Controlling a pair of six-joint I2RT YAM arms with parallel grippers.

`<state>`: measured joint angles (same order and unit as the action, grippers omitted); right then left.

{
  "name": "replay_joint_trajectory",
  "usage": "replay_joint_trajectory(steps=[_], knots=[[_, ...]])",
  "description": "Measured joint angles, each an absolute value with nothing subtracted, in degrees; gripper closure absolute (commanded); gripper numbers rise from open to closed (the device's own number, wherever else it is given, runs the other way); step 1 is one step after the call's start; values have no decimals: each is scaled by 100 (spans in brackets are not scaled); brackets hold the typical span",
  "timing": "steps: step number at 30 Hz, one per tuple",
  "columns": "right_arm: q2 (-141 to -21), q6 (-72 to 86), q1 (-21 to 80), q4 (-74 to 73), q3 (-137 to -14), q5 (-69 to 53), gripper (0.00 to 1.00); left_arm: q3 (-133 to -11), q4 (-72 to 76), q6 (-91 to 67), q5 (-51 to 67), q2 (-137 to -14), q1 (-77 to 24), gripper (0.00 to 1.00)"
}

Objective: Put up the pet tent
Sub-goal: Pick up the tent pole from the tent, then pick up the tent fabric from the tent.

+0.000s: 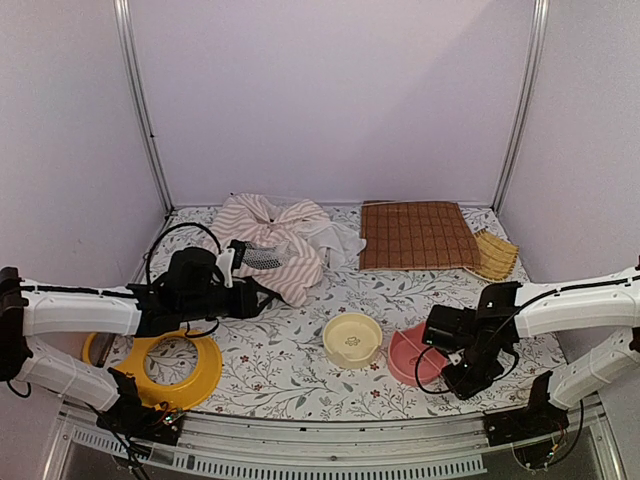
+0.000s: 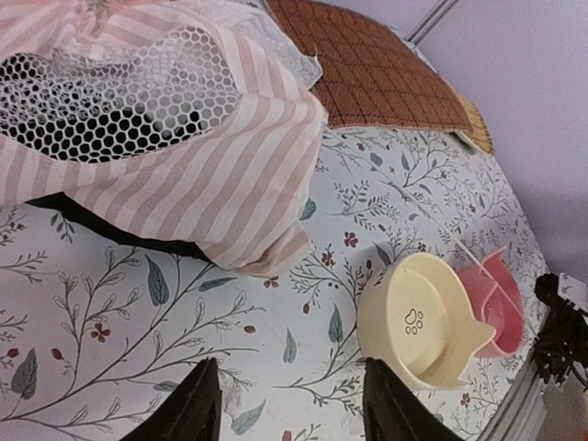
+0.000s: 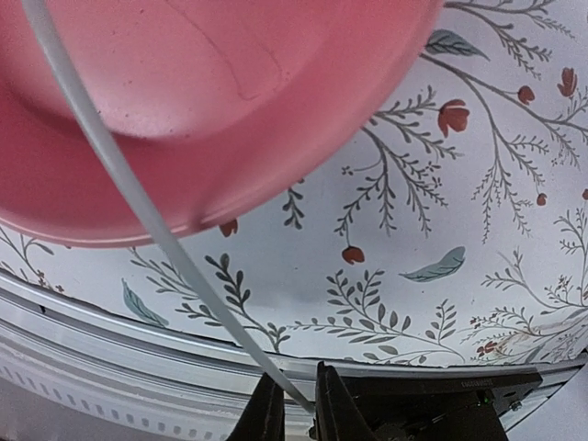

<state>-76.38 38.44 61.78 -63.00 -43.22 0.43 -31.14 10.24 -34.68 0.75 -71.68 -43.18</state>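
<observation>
- Pet tent [image 1: 275, 245]: collapsed in a soft heap of pink-and-white stripes on the floral surface [image 1: 290, 350], ahead and to the left of the left fingers [image 1: 258, 296], clear of their tips.
- Long axis hard to fix in the crumple. Broadest spread from beside the left fingers onward ahead of them, white end trailing toward the brown quilted mat [image 1: 415, 235]. Facing of any opening impossible to tell.
- Honeycomb mesh panel [image 2: 101, 92] turned upward, ahead-left of the left fingers, striped cloth folded round it.
- Left fingers: spread about halfway, nothing between them but bare surface.
- Thin pole [image 3: 138, 202]: well apart from the heap, over by the right fingers [image 3: 299, 400]. Long axis slanting from between their tips up and away to their left, crossing over the rim of the pink bowl [image 3: 184, 110].
- Right fingers: nearly together, near end of the thin pole in the narrow gap, close against the right-hand one. Clamped or only enclosed, cannot tell.
- Cream bowl [image 2: 423, 317]: ahead-right of the left fingers, just beside the pink bowl, a paw print embossed in its floor.
- Small print on the black bar [image 3: 473, 381] just right of the right fingers, too small to read.
- Yellow ring [image 1: 180, 370]: flat on the surface behind the left fingers, toward the arm bases.
</observation>
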Motion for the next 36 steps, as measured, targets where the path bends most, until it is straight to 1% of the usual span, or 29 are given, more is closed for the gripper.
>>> replay_joint_trajectory(steps=[4, 10, 14, 18, 22, 26, 32, 36], knots=[[-7658, 3791, 6224, -6285, -4324, -19, 100, -3079, 996, -3450, 51, -7166, -4318, 48], [-7658, 3730, 6348, -6237, -4438, -222, 100, -2939, 1007, -3402, -123, -7111, -4318, 49], [-7655, 3726, 6379, -6235, -4779, -311, 100, -2768, 1114, -3317, -292, -7111, -4331, 51], [-7612, 3723, 6381, -6211, -5092, -357, 100, -2718, 1345, -3033, -561, -7295, -4543, 51], [-7596, 3719, 6381, -6213, -5192, -362, 100, -2856, 1586, -2626, -963, -7822, -5015, 50], [-7566, 3708, 6381, -6213, -5236, -368, 100, -3229, 1780, -2220, -1426, -8707, -5360, 50], [-7516, 3701, 6386, -6219, -5325, -377, 100, -3758, 2021, -1667, -2147, -9828, -5555, 47], [-7472, 3704, 6386, -6228, -5330, -379, 100, -4119, 2038, -1409, -2550, -10206, -5616, 46]])
